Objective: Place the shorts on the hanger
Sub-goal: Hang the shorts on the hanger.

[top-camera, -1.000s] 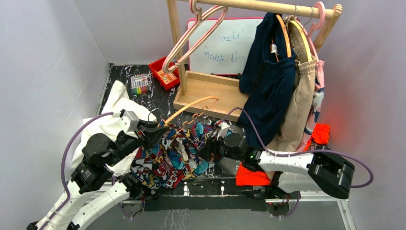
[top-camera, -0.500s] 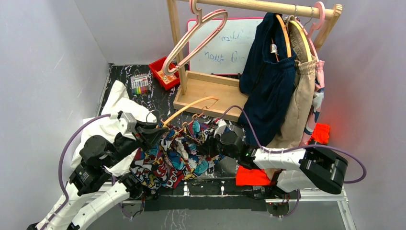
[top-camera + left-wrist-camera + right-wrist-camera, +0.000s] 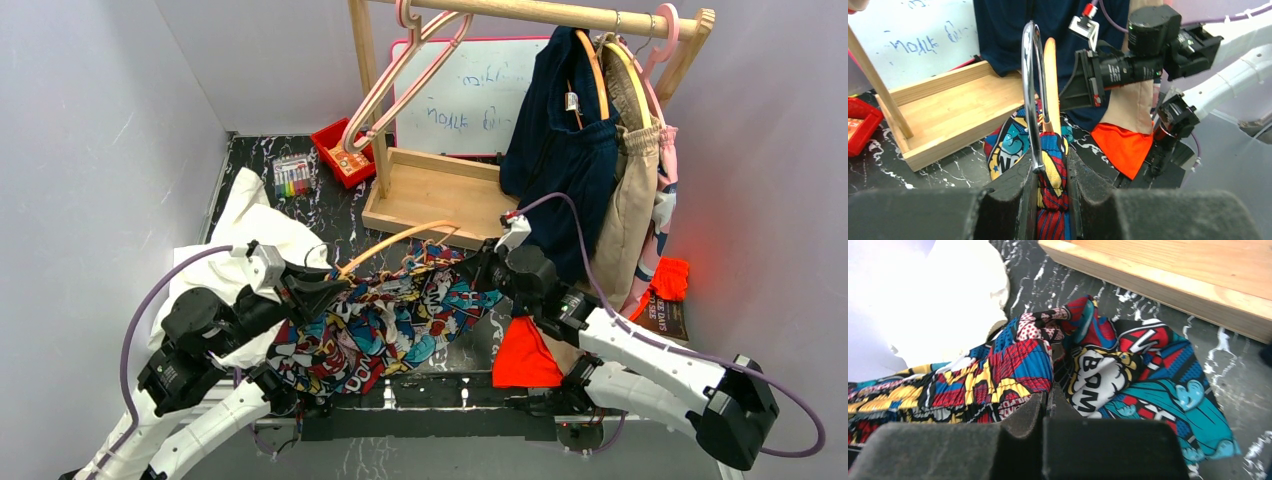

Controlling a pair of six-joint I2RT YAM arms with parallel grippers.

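Robotics lab test cell: plain pale-grey walls (image 3: 100, 120) box in a black marbled tabletop (image 3: 250, 150) holding a wooden garment rack (image 3: 430, 185) and a scribbled whiteboard (image 3: 470, 95).

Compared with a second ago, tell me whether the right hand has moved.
Yes. The right hand, shut on the shorts, has shifted right and away from the arm bases, closer to the wooden tray.

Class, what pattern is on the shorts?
The shorts carry a comic-book print in red, blue, yellow and teal, clearest in the right wrist view.
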